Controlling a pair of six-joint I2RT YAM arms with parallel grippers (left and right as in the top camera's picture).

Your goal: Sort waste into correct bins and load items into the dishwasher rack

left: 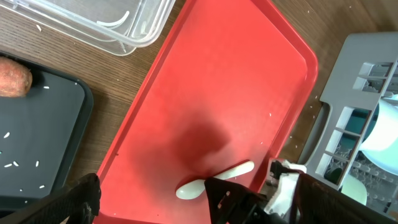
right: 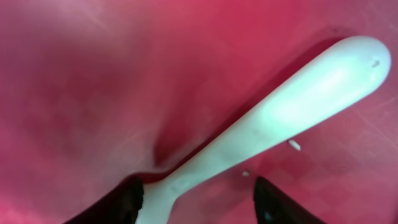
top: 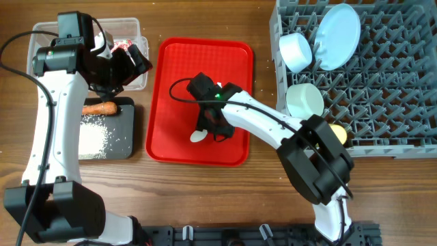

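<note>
The white spoon (top: 198,137) lies on the flat red tray (top: 171,82). My right gripper (top: 208,126) is low over it, open, one finger on each side of the spoon's handle (right: 280,112) in the right wrist view (right: 196,202). My left gripper (top: 130,65) is open and empty beside the clear tub (top: 41,31), which holds the red wrapper (top: 123,45). The carrot (top: 101,108) and rice grains (top: 95,137) lie on the black tray (top: 130,140). The grey rack (top: 382,102) holds the plate (top: 338,35), blue bowl (top: 295,51), green bowl (top: 304,100) and yellow cup (top: 338,133).
The left wrist view shows the spoon (left: 214,180) under the right arm's gripper (left: 239,199), the tub corner (left: 124,25), the carrot end (left: 12,78) and the rack's edge (left: 367,56). Tissue and brown lump are not visible.
</note>
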